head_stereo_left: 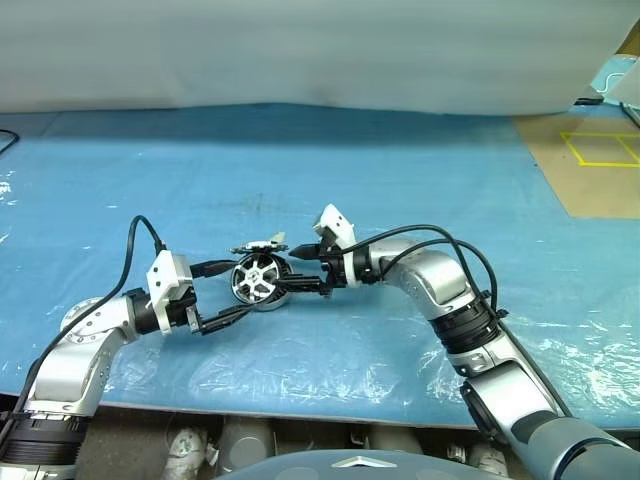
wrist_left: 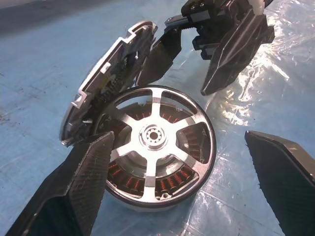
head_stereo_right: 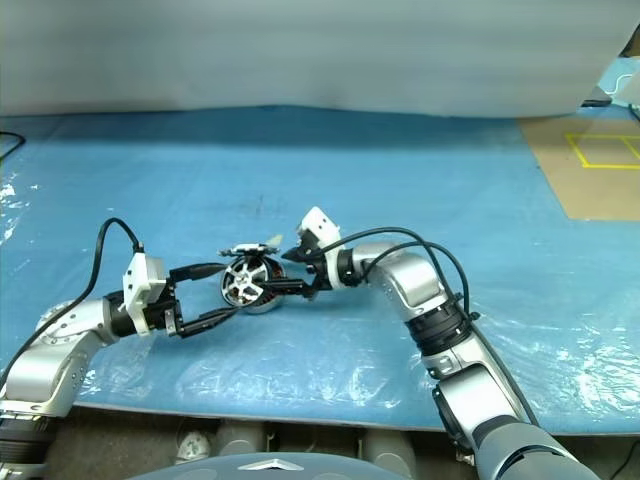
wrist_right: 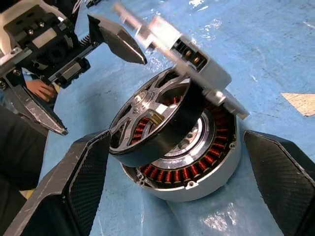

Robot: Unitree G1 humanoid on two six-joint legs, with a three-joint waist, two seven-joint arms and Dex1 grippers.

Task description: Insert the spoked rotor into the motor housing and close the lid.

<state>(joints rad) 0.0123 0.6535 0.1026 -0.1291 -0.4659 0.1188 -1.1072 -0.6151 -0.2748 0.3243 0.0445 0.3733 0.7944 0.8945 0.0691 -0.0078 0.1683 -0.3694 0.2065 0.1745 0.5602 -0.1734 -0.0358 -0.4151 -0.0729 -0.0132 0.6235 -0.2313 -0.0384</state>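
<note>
Tilted spoked rotor (wrist_right: 152, 128) hides motor housing (wrist_right: 197, 182) hub.

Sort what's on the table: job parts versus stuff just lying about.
Job:
spoked rotor, tilted, partly in the motor housing
lid, hinged open
left gripper and right gripper, both open

Lying about:
blue plastic sheet
cardboard with yellow tape

A robot test bench in a lab or workshop. The table (head_stereo_left: 420, 160) wears a blue sheet under crinkled clear plastic. A pale curtain (head_stereo_left: 300, 50) closes off its far edge. Past the far right corner lies brown floor (head_stereo_left: 590, 170) marked with yellow tape (head_stereo_left: 598, 148). Cables (head_stereo_left: 592, 98) trail there.
</note>
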